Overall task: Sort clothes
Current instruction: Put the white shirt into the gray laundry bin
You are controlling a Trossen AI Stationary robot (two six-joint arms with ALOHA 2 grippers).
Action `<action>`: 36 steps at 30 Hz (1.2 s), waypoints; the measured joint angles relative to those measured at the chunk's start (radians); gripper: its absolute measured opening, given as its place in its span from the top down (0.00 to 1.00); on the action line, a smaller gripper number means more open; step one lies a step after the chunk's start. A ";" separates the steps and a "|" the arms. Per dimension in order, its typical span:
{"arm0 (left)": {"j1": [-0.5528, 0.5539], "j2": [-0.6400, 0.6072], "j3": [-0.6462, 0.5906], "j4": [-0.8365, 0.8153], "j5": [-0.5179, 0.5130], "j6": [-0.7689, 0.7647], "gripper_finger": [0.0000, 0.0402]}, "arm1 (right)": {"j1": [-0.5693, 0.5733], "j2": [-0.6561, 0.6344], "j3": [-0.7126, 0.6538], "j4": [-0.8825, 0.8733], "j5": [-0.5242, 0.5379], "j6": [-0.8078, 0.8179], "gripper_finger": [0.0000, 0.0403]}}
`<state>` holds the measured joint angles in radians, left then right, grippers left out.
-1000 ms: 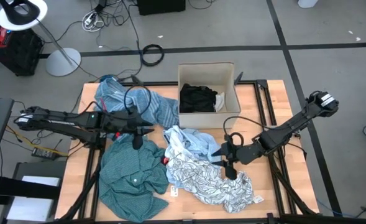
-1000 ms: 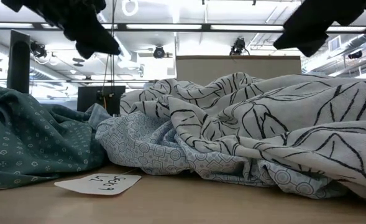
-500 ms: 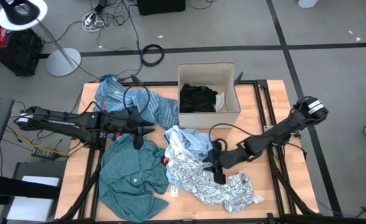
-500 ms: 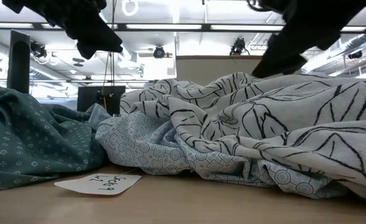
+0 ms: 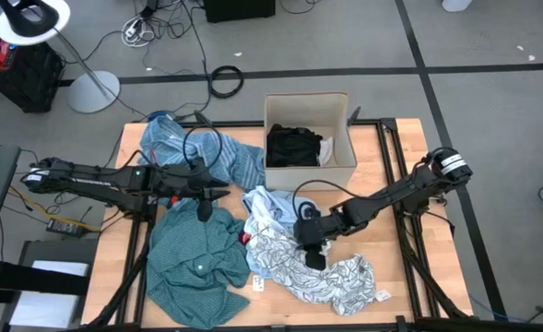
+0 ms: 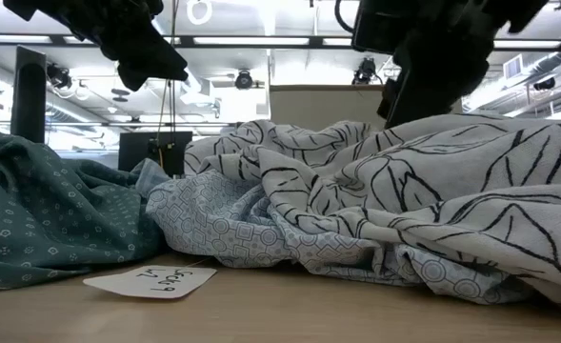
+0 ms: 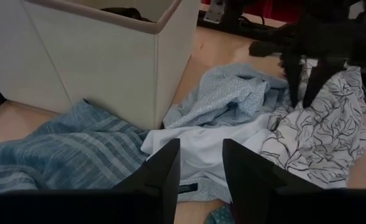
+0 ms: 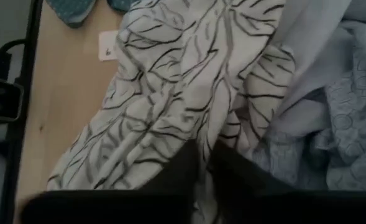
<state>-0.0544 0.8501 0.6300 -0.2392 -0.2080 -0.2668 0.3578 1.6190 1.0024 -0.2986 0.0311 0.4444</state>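
A white cloth with black leaf lines (image 5: 331, 272) lies crumpled at the table's near right, on and beside a pale blue shirt (image 5: 276, 207). My right gripper (image 5: 310, 255) points steeply down onto this patterned cloth (image 8: 170, 81) and is shut on it. A teal shirt (image 5: 197, 263) lies near left and a blue striped cloth (image 5: 225, 157) far left. A black garment (image 5: 294, 146) sits in the cardboard box (image 5: 308, 100). My left gripper (image 7: 198, 168) hovers open above the table between the striped cloth and the teal shirt (image 5: 205, 201), touching nothing. My right gripper pinches a raised fold of the patterned cloth (image 8: 205, 146) between its two fingers, near the cloth's far edge beside the pale blue shirt. The fingers come from above, slanting in from the table's right. The cloth lies slack on the table and on the shirt.
The open box stands at the table's far middle. A small red piece (image 5: 244, 238) shows between the teal shirt and the pale blue shirt. Paper tags (image 5: 259, 286) (image 5: 382, 295) lie near the front edge. Bare wood (image 5: 395, 175) shows at far right.
My right gripper has travelled toward the table's left edge and down, tipping more steeply, from beside the patterned cloth's right part onto its middle. The clothes lie as before.
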 joint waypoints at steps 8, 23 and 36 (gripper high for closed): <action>0.000 0.000 0.000 0.002 0.000 0.000 0.69 | 0.001 -0.049 0.159 -0.270 0.073 -0.062 0.99; 0.000 0.000 0.000 0.003 -0.001 0.001 0.69 | -0.011 -0.153 0.540 -0.574 0.384 -0.261 1.00; 0.000 0.000 0.000 0.003 -0.003 0.003 0.69 | -0.167 -0.166 0.874 -0.518 0.506 -0.588 1.00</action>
<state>-0.0544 0.8501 0.6300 -0.2367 -0.2115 -0.2641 0.1912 1.4532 1.8762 -0.8168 0.5373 -0.1437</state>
